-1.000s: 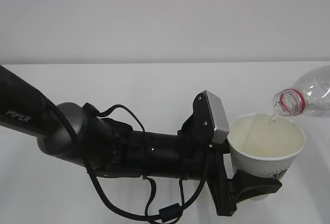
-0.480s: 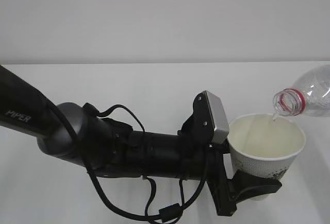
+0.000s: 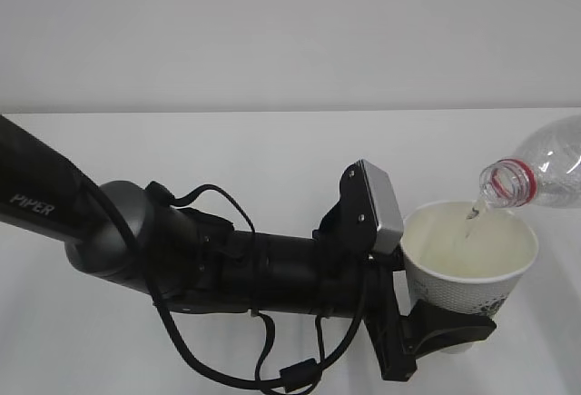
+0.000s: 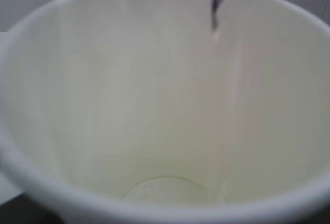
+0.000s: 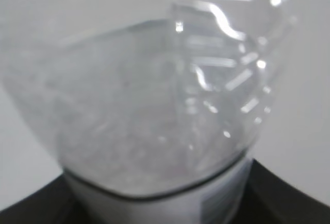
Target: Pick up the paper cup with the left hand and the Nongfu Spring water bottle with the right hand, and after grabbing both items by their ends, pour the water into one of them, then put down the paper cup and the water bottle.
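My left gripper (image 3: 454,331), on the black arm marked PIPER, is shut on the lower part of the white paper cup (image 3: 472,272) and holds it upright above the table. The clear water bottle (image 3: 549,172) comes in tilted from the right edge. Its open mouth with the red neck ring (image 3: 505,183) is just over the cup's far rim. A thin stream of water (image 3: 471,211) falls into the cup. In the left wrist view the cup's inside (image 4: 154,105) fills the frame. The right wrist view is filled by the bottle (image 5: 154,95), with dark jaws of the right gripper (image 5: 162,211) at both lower corners, shut on it.
The white table (image 3: 272,159) runs back to a plain pale wall. The left arm's cables (image 3: 272,359) and grey camera box (image 3: 381,204) lie left of the cup. The right arm itself is outside the exterior view.
The water at the bottle's mouth has lengthened into a thin stream reaching down into the cup. Cup, bottle and arms have hardly shifted.
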You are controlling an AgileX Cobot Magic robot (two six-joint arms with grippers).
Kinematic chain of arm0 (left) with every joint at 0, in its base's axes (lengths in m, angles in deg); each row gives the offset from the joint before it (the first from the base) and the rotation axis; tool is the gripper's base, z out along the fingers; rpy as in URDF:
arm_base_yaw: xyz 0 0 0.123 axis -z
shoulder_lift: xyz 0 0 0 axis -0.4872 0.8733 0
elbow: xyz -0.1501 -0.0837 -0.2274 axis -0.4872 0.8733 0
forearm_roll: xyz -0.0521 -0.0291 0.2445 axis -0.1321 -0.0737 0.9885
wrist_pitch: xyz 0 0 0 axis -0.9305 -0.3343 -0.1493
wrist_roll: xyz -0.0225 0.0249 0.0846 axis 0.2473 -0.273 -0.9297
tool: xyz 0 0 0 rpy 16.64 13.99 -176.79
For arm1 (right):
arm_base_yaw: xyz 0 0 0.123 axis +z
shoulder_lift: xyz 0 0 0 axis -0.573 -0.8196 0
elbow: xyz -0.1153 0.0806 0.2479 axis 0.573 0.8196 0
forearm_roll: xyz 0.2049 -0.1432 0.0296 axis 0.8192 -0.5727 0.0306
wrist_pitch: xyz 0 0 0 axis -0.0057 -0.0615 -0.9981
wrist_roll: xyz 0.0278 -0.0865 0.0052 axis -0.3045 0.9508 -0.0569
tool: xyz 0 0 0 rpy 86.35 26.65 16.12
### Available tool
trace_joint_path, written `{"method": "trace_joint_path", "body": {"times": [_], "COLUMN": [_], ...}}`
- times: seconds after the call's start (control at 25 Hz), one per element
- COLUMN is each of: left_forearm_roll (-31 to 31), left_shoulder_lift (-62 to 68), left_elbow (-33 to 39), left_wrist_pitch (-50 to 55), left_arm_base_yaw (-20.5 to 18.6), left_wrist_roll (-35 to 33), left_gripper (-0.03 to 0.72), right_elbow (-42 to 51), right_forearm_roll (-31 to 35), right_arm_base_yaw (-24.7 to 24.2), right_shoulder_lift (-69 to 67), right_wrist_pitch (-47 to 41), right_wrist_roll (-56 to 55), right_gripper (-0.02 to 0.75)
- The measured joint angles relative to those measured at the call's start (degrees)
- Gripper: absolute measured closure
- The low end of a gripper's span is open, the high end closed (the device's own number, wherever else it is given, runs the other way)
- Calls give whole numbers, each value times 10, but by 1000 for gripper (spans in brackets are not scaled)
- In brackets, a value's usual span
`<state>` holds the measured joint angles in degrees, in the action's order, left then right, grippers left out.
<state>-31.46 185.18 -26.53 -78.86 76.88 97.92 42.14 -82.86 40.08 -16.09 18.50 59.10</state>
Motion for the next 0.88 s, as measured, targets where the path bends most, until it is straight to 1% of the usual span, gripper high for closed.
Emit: {"method": "trace_joint_path", "body": {"times": [0.88], "left_forearm_roll": [0], "left_shoulder_lift": [0], "left_elbow": [0], "left_wrist_pitch": [0], "left_arm_base_yaw": [0], "left_wrist_roll": [0], "left_gripper": [145], "right_elbow": [0], "right_forearm_roll": [0], "right_arm_base_yaw": [0], "right_shoulder_lift": [0], "right_wrist_pitch": [9], "right_wrist_roll": [2], "right_gripper": [306]}}
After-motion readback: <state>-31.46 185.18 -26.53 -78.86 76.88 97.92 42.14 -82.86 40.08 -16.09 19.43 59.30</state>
